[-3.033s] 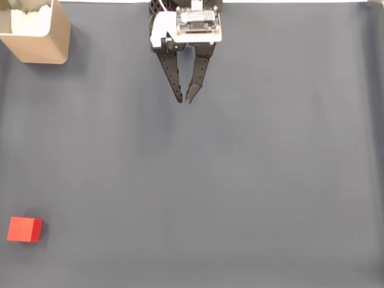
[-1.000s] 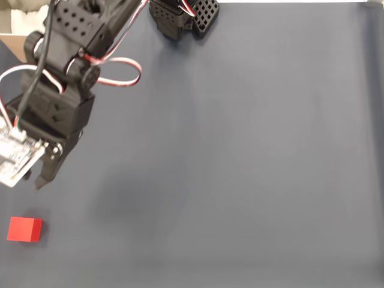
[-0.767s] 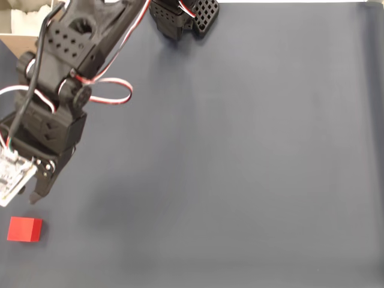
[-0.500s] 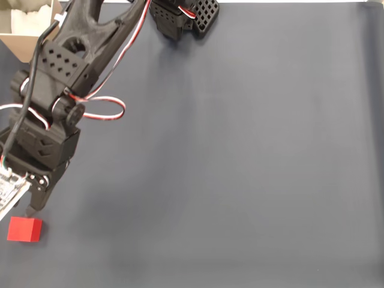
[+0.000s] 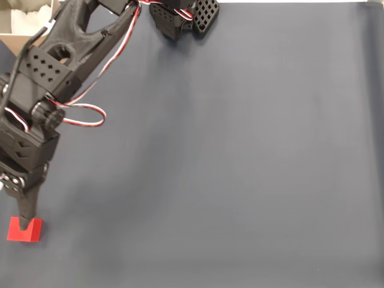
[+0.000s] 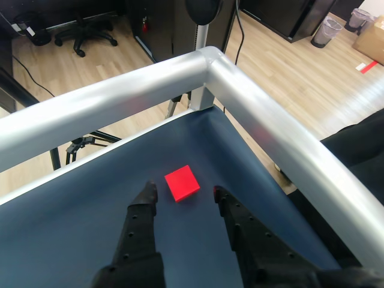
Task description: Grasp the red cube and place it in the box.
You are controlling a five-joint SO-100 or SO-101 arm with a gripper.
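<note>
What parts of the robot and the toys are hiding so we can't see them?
- The box: in the fixed view the arm covers part of it and the picture's top-left corner cuts it off.
- The red cube: in the fixed view a finger overlaps its top edge.
- The gripper: in the wrist view the bottom edge cuts off its body. How high the open fingers hang above the dark mat is unclear.

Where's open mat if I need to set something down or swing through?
In the fixed view, the whole dark mat right of the arm is bare. It's crowded along the left edge: the tool straddles the red cube, with the box at top left.
</note>
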